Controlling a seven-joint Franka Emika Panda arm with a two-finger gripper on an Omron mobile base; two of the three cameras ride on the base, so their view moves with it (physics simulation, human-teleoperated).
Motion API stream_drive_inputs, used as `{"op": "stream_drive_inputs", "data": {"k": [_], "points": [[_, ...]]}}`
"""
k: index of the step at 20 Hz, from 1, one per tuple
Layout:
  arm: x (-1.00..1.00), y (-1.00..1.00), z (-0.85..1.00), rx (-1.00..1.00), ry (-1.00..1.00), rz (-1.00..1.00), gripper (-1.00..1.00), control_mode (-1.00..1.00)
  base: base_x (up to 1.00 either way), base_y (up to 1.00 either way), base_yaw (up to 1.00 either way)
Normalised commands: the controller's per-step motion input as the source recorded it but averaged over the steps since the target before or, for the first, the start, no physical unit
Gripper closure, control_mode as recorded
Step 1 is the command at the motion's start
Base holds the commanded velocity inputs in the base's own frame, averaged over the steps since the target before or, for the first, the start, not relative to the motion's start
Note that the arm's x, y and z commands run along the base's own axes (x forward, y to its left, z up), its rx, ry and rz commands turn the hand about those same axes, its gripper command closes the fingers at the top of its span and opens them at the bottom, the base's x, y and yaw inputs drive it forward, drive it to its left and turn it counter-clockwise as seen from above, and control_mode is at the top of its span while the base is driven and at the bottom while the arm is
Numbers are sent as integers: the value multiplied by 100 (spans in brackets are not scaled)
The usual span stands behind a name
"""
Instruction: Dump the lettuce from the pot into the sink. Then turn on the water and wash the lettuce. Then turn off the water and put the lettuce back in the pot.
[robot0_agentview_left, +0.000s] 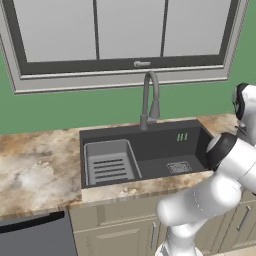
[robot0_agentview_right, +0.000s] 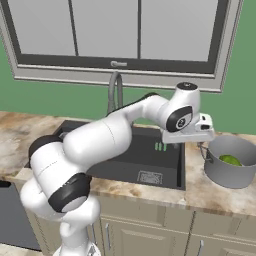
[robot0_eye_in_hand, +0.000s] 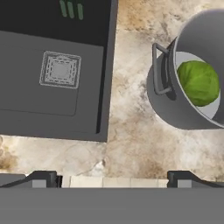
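**Hand view: lettuce in the pot, gripper spread wide above the counter**

Hand view looks down on the counter (robot0_eye_in_hand: 131, 144) between the sink (robot0_eye_in_hand: 52, 109) and the pot (robot0_eye_in_hand: 192, 113). The gripper (robot0_eye_in_hand: 113, 178) holds nothing; its two dark tips stand far apart at the bottom edge, only their ends visible. The lettuce (robot0_eye_in_hand: 199, 82) sits inside the pot, whose right side is cut off by the frame. The pot's looped handle (robot0_eye_in_hand: 158, 70) faces the sink.

In the right base view, the arm crosses over the sink (robot0_agentview_right: 125, 165) and hides part of the faucet (robot0_agentview_right: 114, 92); the hand hangs just left of the pot (robot0_agentview_right: 229, 165), on the counter right of the sink. Only a sliver of lettuce (robot0_agentview_right: 230, 160) shows over the rim.

In the left base view, a slotted rack (robot0_agentview_left: 109, 164) lies in the sink's (robot0_agentview_left: 150, 145) left half, and the arm covers the sink's right edge.
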Motion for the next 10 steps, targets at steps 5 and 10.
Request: {"op": "stream_drive_inputs", "data": {"k": [5,10], "points": [[8,-8,-10,-11,-7,0,-100,-100,0,0,0],[11,-11,-2,-2,-1,2,-100,-100,0,0,0]]}}
